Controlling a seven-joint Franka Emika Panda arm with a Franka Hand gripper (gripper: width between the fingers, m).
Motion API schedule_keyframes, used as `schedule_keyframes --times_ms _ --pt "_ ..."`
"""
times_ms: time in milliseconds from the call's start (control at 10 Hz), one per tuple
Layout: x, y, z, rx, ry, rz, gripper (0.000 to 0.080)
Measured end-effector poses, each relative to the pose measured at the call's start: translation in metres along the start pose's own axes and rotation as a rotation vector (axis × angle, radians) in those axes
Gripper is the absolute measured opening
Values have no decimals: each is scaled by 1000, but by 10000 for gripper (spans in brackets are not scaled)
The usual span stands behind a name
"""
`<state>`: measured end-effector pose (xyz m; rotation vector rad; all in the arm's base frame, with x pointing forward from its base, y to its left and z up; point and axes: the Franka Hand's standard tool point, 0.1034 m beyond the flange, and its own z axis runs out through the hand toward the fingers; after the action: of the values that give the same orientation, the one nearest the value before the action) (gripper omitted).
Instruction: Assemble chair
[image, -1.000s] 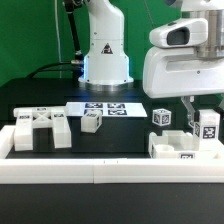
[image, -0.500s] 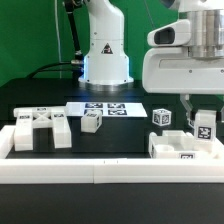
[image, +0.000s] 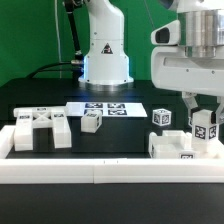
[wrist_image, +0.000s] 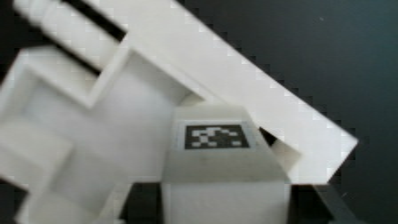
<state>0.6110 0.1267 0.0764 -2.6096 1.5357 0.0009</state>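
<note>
I am reaching straight down at three o'clock over the tabletop (image: 135, 135), jaws narrowly gripping an upright tagged white leg (image: 207, 128) near a blocky white part (image: 180, 150).

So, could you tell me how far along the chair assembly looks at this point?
Nothing looks joined yet: the slotted seat block, a small block and a tagged cube lie apart. In hand, the gripper is shut on a tagged piece, over the white part at the exterior view's right; contact is unclear. Virtually all the joining remains.
</note>
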Motion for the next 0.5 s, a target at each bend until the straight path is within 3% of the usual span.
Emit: schedule_keyframes --times_ms 500 --pt "-3 -1 0 6 -15 370 290"
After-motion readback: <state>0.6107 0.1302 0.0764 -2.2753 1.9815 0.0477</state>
